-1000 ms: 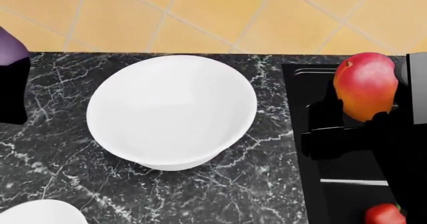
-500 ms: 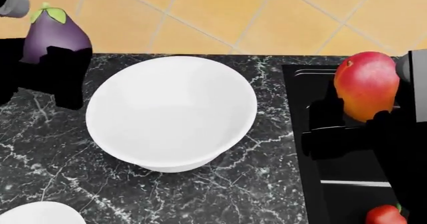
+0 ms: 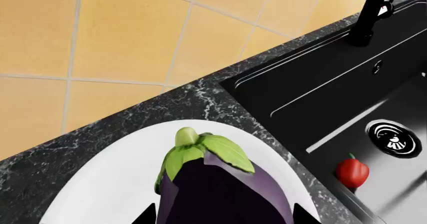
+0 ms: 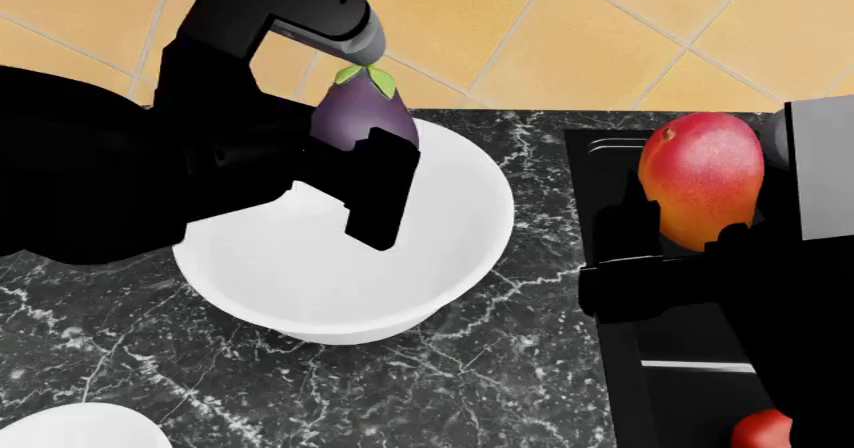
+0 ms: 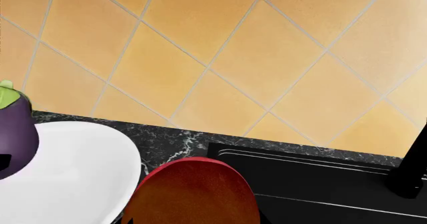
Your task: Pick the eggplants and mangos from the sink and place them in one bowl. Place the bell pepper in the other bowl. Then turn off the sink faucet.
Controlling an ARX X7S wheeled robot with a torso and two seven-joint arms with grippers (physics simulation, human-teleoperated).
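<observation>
- Head view: the black left gripper pinches a glossy purple eggplant with a green cap, held above the far rim of the large round white ceramic bowl, which stands on the black white-veined marble counter.
- To the right of that bowl, the black right gripper clamps a red-and-orange oval mango above the black sink basin.
- A small red bell pepper lies in the sink, well to the right of the bowl and nearer the robot.
- A second white bowl shows only its rim, on the counter to the near left of the large bowl.
- Left wrist view: the eggplant sits between the gripper's black fingers over the large bowl. Beyond the bowl lies the sink with the bell pepper, a round steel drain and a black faucet.
- Right wrist view: the mango fills the foreground, gripped; the bowl and eggplant lie just beside it.
</observation>
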